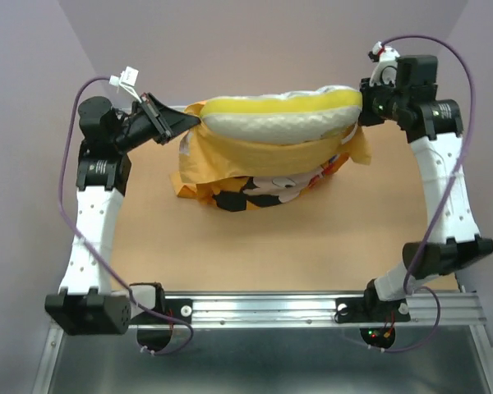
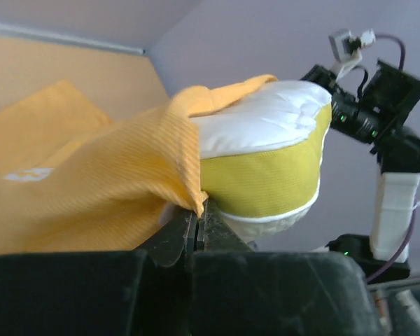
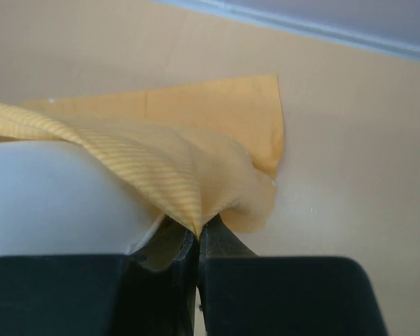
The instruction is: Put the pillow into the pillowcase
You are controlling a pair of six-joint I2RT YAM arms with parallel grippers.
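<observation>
Left claw (image 2: 198,215) and right claw (image 3: 197,234) each clench a pillowcase (image 1: 259,158) edge — pillow (image 1: 279,123) partly in; next, I'd lift and shake it down.

Pale lavender walls (image 1: 271,41) box in the upper frame on three sides, lit pretty evenly. A tan tabletop (image 1: 312,254) fills the middle, with a silvery metal rail (image 1: 271,309) along its lower edge and a grey metal sheet (image 1: 271,365) at the bottom.

A lab rig: plain lilac walls (image 1: 263,41), aluminium rail (image 1: 271,309).
</observation>
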